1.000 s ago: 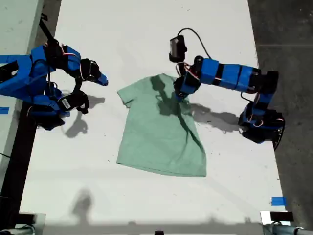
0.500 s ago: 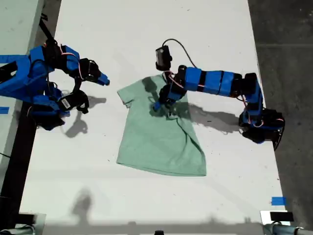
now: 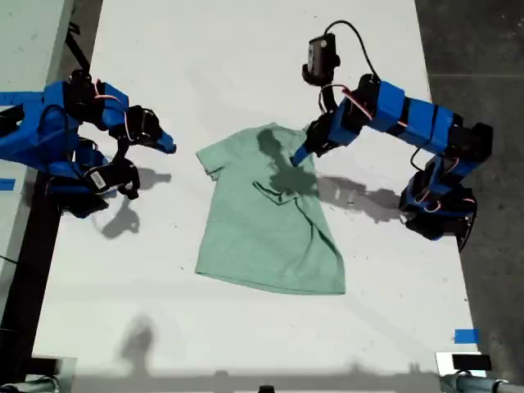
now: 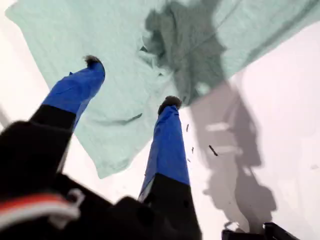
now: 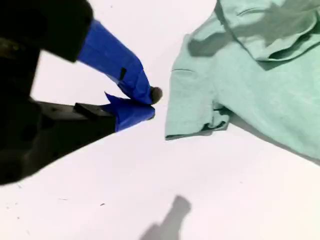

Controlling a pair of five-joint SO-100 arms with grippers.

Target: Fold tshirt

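exterior view: my first gripper [image 3: 300,155] hangs open above the tshirt [image 3: 270,217], my second gripper [image 3: 168,145] closed, empty.

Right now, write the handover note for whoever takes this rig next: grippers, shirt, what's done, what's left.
My first gripper: open, empty, raised over the collar end of the tshirt, on the exterior view's right side.
My second gripper: shut, empty, over bare table, short of the sleeve on the exterior view's left.
The tshirt lies mid-table; the sleeve on the exterior view's right is folded in over the body, somewhat rumpled.
Left: fold in the other sleeve, then fold the body, then smooth.
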